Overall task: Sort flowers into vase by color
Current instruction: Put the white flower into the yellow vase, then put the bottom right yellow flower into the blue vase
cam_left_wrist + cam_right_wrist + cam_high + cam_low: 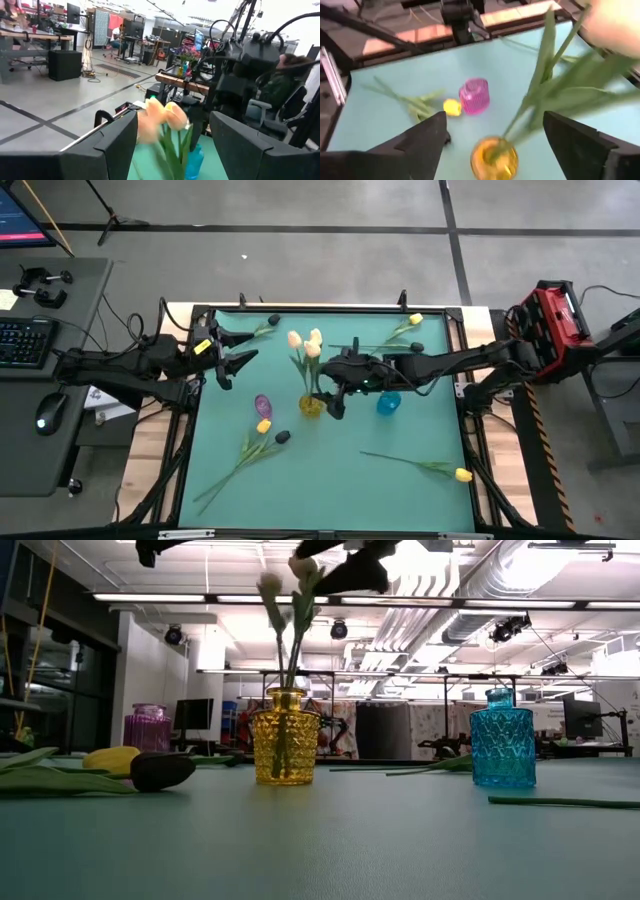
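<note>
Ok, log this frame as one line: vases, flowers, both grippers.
yellow vase: cream tulips in | right gripper: open beside it | left gripper: open, waiting | loose flowers on mat

I see cream-peach tulips (305, 343) standing upright in the yellow vase (311, 406), just left of my right pincer (338, 384), heads above its rim. Purple vase (263, 404) stands farther left; blue vase (388, 402) just right of the pincer. A yellow (264, 426) and a black tulip (282, 437) lie crossed near the purple vase. Another yellow tulip (462, 475) lies well away, front right.
</note>
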Motion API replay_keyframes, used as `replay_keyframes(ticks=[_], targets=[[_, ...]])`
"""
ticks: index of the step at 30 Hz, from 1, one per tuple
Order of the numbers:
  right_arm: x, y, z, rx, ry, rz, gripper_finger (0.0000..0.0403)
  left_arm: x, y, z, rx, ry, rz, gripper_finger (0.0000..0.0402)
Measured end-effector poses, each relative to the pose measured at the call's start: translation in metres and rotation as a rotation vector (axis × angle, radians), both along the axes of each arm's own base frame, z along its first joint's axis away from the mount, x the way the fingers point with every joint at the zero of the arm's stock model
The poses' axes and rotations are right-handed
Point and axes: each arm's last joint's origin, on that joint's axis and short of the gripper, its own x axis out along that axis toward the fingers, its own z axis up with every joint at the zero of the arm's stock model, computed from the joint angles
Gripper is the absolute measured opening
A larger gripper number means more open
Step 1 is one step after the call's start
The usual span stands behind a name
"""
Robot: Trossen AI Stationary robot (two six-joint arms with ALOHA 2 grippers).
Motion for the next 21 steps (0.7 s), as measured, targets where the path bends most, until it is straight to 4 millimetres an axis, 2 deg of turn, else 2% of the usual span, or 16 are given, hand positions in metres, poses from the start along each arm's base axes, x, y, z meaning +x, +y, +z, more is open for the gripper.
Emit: replay_keyframes(ticks=[7, 11, 17, 21], targets=[[-0.038, -0.004, 0.015, 0.012, 0.147, -0.019, 0.0322, 0.000, 0.001, 0.000, 0.037, 0.012, 0.029, 0.0236], [-0.056, 0.000, 0.014, 0.037, 0.258, -0.036, 0.0315, 0.000, 0.001, 0.000, 0.029, 0.010, 0.028, 0.0236], [-0.075, 0.020, 0.001, 0.073, 0.446, -0.032, 0.0312, 0.000, 0.000, 0.000, -0.011, -0.005, 0.020, 0.0236], [-0.091, 0.044, -0.022, 0.177, 0.530, -0.020, 0.0312, 0.000, 0.000, 0.000, -0.013, -0.006, 0.019, 0.0236]])
